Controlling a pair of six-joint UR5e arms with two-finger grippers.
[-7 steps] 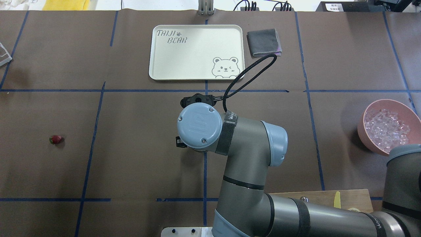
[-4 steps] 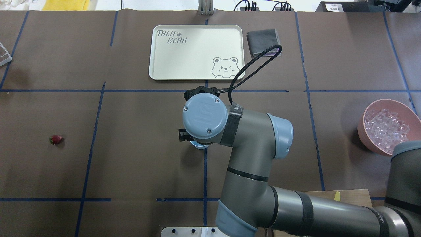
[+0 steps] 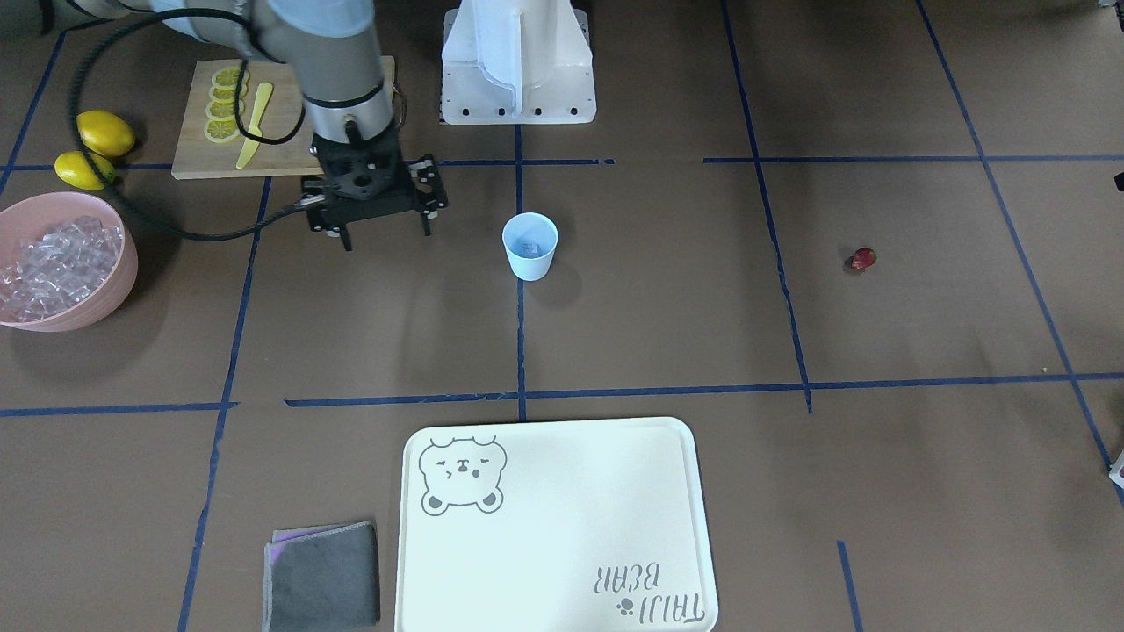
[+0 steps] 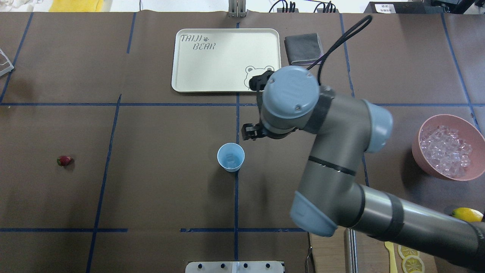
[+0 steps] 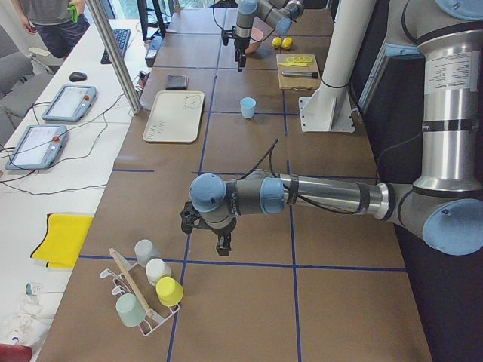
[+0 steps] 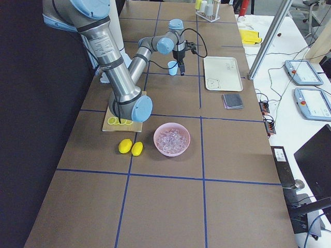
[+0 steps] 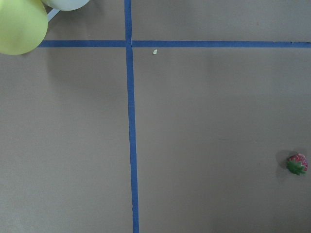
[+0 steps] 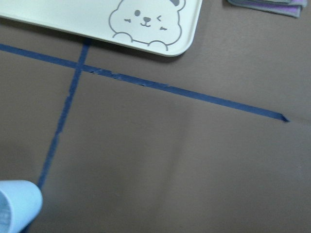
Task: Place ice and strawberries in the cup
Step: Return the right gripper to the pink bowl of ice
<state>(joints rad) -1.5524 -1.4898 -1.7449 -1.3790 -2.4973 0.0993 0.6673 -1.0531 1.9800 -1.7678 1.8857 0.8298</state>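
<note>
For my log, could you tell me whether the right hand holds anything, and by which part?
Nothing: the right hand is open and empty, apart from the cup, which stands by itself.

The surface [image 4: 159,189] is brown, gridded with blue tape lines. The cup [image 4: 230,157] is light blue. The strawberry [image 4: 64,160] is dark red with a green cap. The bowl [image 3: 88,303] is pink, its ice [image 3: 53,259] clear and whitish. The tray [image 4: 223,64] is cream, printed with a grey bear and grey lettering; the cloth [image 4: 303,48] is grey, edged purple. The lemons [image 3: 105,132] are yellow. The right arm [image 4: 341,125] is grey with pale-blue caps, the right end effector [image 3: 388,239] black.
</note>
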